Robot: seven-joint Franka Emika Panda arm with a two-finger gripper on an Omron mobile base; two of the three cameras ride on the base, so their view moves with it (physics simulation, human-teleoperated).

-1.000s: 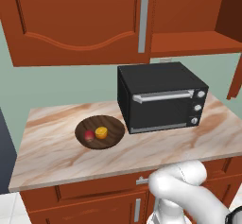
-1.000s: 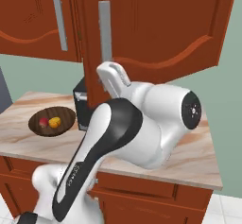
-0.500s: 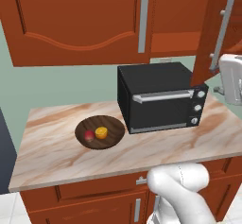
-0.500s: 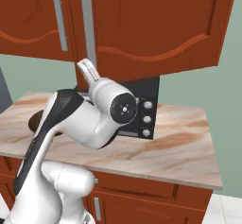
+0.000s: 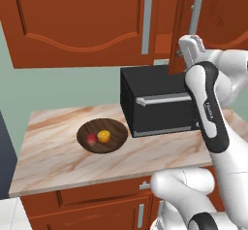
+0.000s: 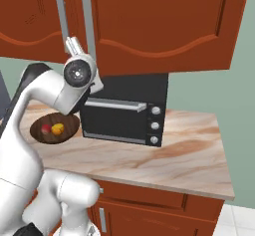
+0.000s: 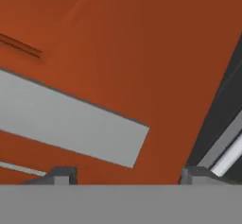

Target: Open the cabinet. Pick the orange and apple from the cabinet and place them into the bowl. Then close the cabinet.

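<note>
Up close in the hand view, the gripper (image 7: 127, 176) has its two dark tips spread apart w/ nothing between them, so open, not gripping anything. Right past the tips is the reddish door face of the cabinet (image 7: 142, 53) and the bottom end of its grey bar handle (image 7: 71, 124), running diagonally across the pic bc the cam is rolled. Can't tell if the tips are touching the door or just shy of it. Dark edge on the right of that view is the microwave (image 7: 227, 109).

On the left base view the white arm comes up from the lower right and the gripper (image 5: 186, 47) sits at the lower edge of the right cabinet door, next to the lower end of the right handle (image 5: 195, 13). That right door looks swung out a bit, not flush w/ the left door (image 5: 77, 20), which is shut. Right base view has the gripper (image 6: 73, 46) just below and beside the two handles (image 6: 88, 18).

Further back on the marble counter (image 5: 53, 161): the bowl (image 5: 114, 137) sits left of the microwave (image 5: 160, 103), near but not touching. Inside it the apple (image 5: 91, 139) and the orange (image 5: 103, 136) are side by side, basically touching, apple on the left. Same pair in the right base view, bowl (image 6: 67, 123) w/ apple (image 6: 46, 128) and orange (image 6: 58, 129). Under-counter cupboards (image 5: 87, 209) are below.
</note>
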